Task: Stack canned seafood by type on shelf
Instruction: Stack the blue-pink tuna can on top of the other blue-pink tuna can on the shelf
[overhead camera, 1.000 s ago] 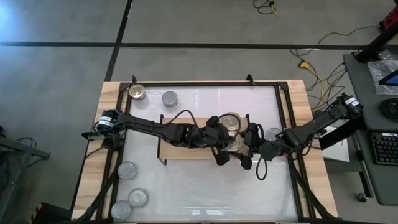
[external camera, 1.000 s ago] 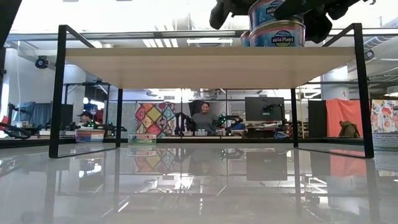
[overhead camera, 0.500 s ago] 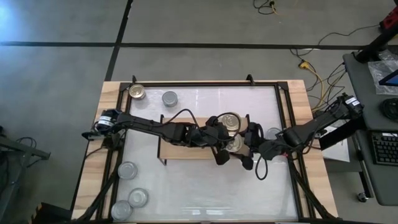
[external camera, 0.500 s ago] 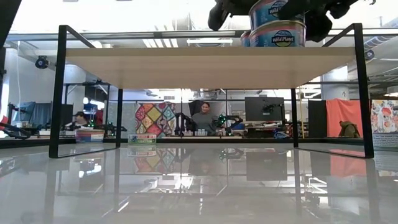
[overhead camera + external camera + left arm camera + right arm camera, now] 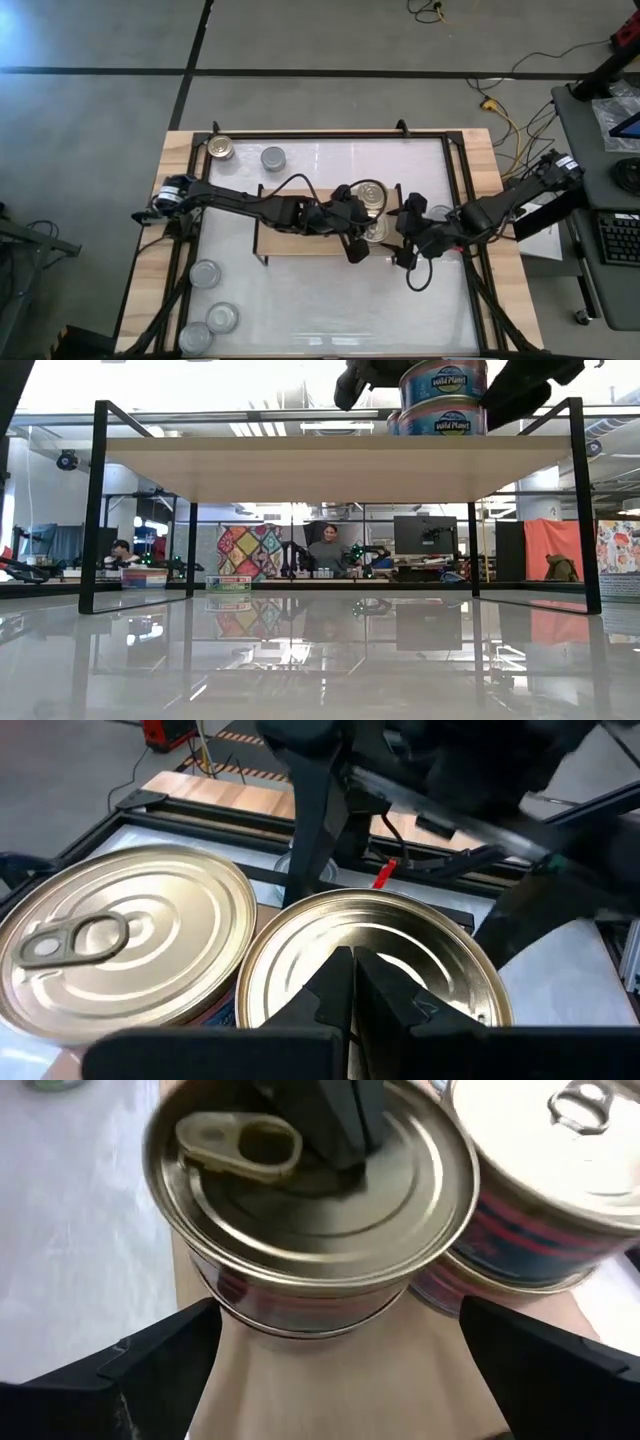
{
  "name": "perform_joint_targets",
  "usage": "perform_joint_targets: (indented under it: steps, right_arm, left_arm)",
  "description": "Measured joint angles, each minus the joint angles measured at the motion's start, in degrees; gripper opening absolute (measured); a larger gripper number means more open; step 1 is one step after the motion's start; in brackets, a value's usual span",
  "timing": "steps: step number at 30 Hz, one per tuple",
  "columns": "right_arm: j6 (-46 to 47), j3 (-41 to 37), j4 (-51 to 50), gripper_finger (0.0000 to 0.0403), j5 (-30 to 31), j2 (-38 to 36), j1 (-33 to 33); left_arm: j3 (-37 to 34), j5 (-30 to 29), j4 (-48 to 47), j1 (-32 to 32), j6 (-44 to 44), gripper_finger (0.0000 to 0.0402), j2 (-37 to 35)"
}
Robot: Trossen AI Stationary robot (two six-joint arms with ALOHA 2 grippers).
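Item: shelf (image 5: 285, 238), light-wood board on black legs, mid-table. It carries my gold-topped tins at its right end so like sits with like.

Item: stacked pair of gold-topped tins (image 5: 443, 400), one seated squarely on the other at the shelf's near right edge. A further stacked pair of gold tins (image 5: 372, 193) stands touching beside them, farther back.

Item: my left gripper (image 5: 352, 215), over the stack. My fingers are pressed together, tips resting on the top tin's lid (image 5: 370, 970). I judge this steadies the tin from above while my other arm lets go.

Item: my right gripper (image 5: 410, 232), just off the shelf's right end. My fingers (image 5: 150, 1370) are spread wide to either side of the stack, touching neither tin, so the stack stands free.

Item: loose tins on the tabletop (image 5: 320, 300). One gold (image 5: 220, 149) and one silver-grey (image 5: 272, 157) at the far left corner; three silver-grey (image 5: 205, 273) at the near left. These are unsorted, so the silver-grey stack is not yet begun.
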Motion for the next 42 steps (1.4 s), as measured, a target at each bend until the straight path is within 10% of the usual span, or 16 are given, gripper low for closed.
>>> perform_joint_targets:
  steps: [9, 16, 28, 35, 42]
  right_arm:
    - [-0.61, 7.48, -7.54, 0.04, -0.42, -0.02, 1.88]
    - [0.92, 11.72, -13.9, 0.04, 2.21, -0.02, 5.7]
    - [8.96, 13.19, -20.69, 0.04, 13.69, 0.03, 19.75]
    - [15.09, 13.19, -20.73, 0.04, 12.02, 0.04, 23.38]
    - [18.21, 13.19, -22.12, 0.04, 5.37, -0.17, 23.95]
  left_arm:
    - [7.26, -0.49, 0.72, -0.41, 8.33, 0.0, -0.06]
    - [17.81, -11.66, -21.01, -4.92, 12.87, 0.0, -4.26]
    - [5.01, -35.6, -59.44, -6.74, -25.48, 0.0, -26.45]
    - [-13.36, -24.82, -59.15, 9.54, -36.74, 0.0, -39.24]
    - [-23.32, -3.1, -49.73, 39.26, -20.46, 0.0, -39.85]
